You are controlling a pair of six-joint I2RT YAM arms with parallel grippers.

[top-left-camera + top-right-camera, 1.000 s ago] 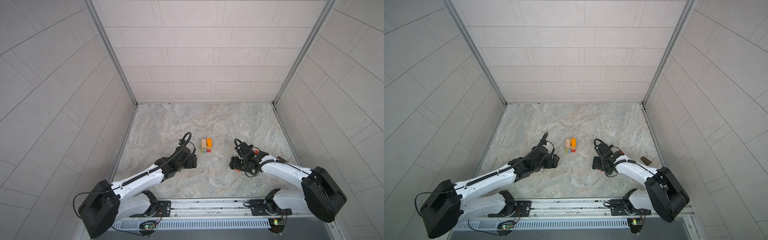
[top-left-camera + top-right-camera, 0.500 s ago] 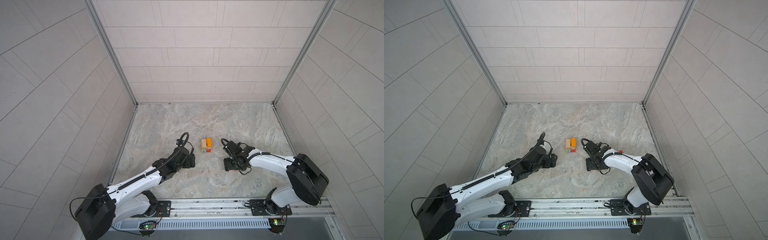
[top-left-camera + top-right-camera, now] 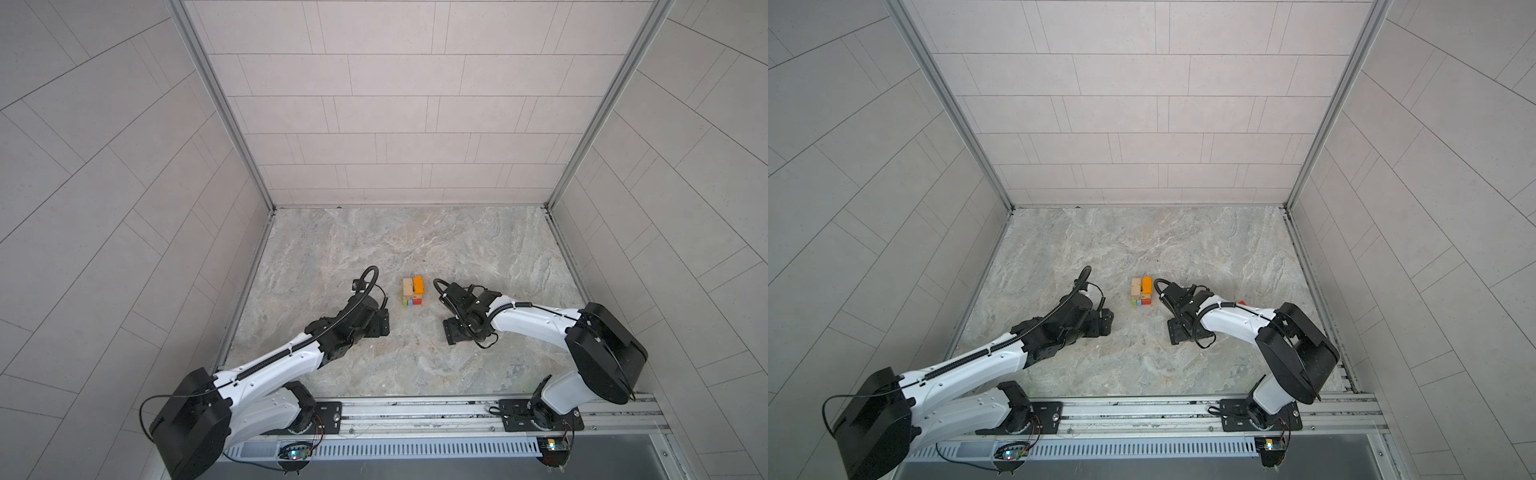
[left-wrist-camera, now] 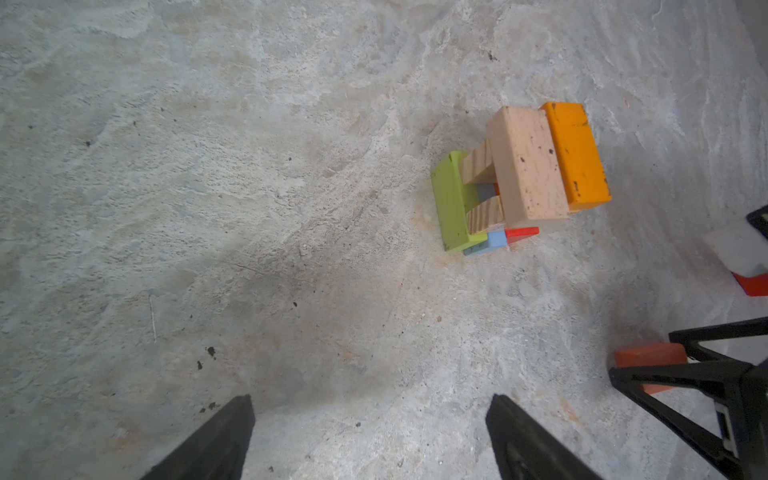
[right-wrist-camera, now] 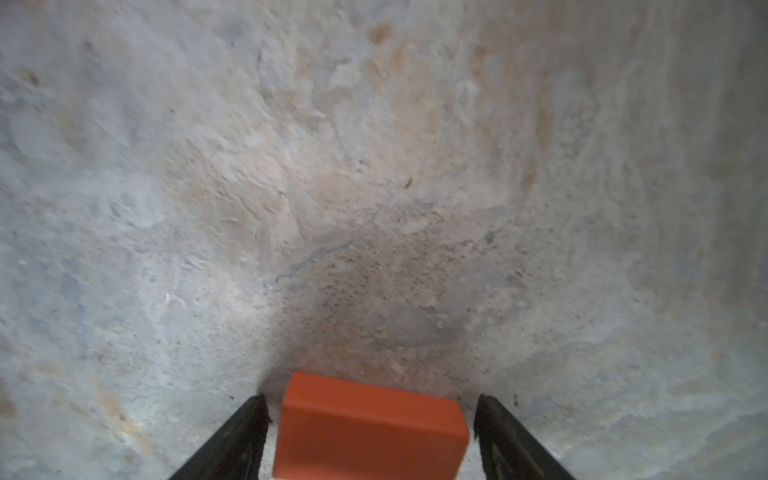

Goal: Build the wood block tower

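Note:
The tower stands mid-floor: green, blue and red planks lowest, tan planks crosswise above, then a tan and an orange plank side by side on top. My left gripper is open and empty, to the left of the tower. My right gripper is open and low over the floor, right of the tower. Its jaws straddle an orange-red block lying flat, with a gap on each side.
Another red block lies on the floor, partly hidden by the right arm. Tiled walls close in the marbled floor on three sides. The arms' mounting rail runs along the front edge.
The right arm has swung left, bringing its gripper nearer the tower and low to the floor. The left gripper has barely moved.

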